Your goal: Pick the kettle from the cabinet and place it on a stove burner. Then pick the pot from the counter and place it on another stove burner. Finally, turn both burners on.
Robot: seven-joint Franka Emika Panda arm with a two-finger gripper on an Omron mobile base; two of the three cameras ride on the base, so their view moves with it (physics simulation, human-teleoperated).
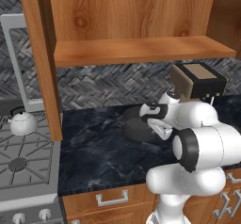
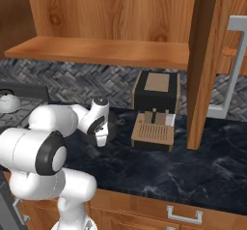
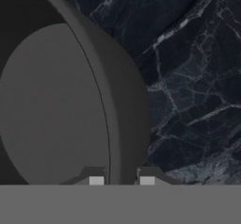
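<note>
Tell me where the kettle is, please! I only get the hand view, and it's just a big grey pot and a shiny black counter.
Observer: The small silvery-white dome-shaped kettle already sits on a rear burner of the grey steel stove.
Operator: Which way is the stove from the pot?
Observer: In the left base view it lies left of the dark grey round pot, past the orange-brown wooden cabinet side panel.
Operator: Is anything behind the pot?
Observer: Yes, a dark box with a tan top stands behind it and to the right, near the herringbone wall.
</note>
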